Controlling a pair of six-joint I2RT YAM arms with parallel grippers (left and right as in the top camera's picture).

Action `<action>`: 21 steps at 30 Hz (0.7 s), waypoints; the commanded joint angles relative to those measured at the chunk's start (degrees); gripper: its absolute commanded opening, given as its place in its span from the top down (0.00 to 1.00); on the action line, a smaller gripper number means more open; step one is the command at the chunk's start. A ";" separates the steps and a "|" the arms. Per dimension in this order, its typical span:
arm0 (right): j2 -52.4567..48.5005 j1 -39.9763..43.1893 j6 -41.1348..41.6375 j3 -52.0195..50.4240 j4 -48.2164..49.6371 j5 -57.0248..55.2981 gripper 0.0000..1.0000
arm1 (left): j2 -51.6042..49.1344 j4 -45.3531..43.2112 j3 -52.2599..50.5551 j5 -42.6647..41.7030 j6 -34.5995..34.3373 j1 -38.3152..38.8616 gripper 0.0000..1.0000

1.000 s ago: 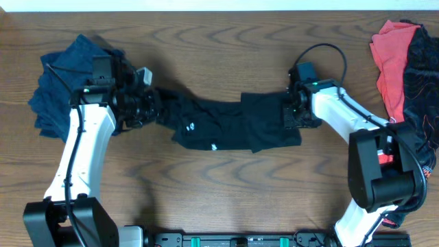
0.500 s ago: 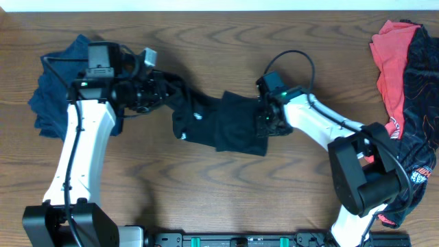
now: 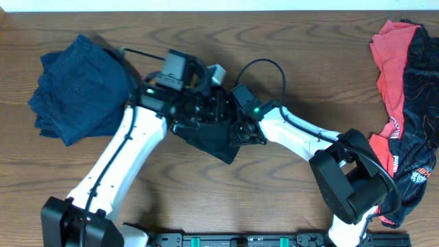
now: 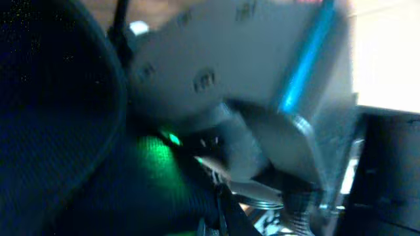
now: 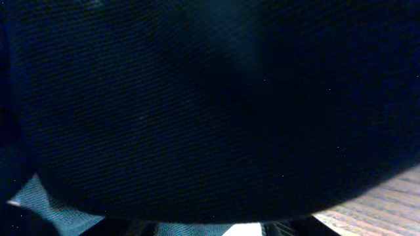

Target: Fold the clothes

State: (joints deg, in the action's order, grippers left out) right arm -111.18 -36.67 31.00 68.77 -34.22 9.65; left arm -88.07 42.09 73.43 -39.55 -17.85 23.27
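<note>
The black shirt (image 3: 214, 141) is bunched into a small heap at the table's middle, its two ends brought together. My left gripper (image 3: 221, 110) sits at the heap's upper edge, shut on the shirt's left end. My right gripper (image 3: 241, 132) presses in from the right, part open at the shirt's right end, and the two grippers nearly touch. Black fabric (image 4: 52, 131) fills the left of the left wrist view, with the right arm's grey housing (image 4: 216, 78) close in front. Black fabric (image 5: 210, 98) covers almost all of the right wrist view and hides that gripper's fingers.
A navy garment (image 3: 79, 89) lies folded at the far left. A red garment (image 3: 389, 55) and a black one with red print (image 3: 418, 103) are piled at the right edge. Bare wood (image 5: 387, 200) shows at the right wrist view's lower corner.
Both grippers have swept toward each other with the shirt's ends. The left moved right and the right moved left, so the spread shirt has collapsed into a small heap.
</note>
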 commanded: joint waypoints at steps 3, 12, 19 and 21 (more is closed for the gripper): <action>-2.21 -0.42 1.27 -1.07 -0.07 1.09 0.52 | 0.83 3.65 1.79 10.36 0.00 2.49 0.93; -1.57 3.61 0.66 -0.96 -3.54 0.59 0.54 | 0.83 8.90 1.79 11.15 3.23 2.54 0.93; 4.74 11.80 -1.55 -0.94 -8.96 -4.50 0.52 | 0.83 10.19 1.68 11.15 6.29 2.54 0.94; 7.48 14.10 -3.13 -0.94 -9.25 -4.44 0.51 | 0.83 10.88 1.64 11.13 7.10 2.54 0.93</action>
State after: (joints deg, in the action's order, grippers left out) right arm -108.62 -25.28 30.35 67.96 -43.27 7.53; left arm -88.05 52.34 73.43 -29.10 -13.45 25.71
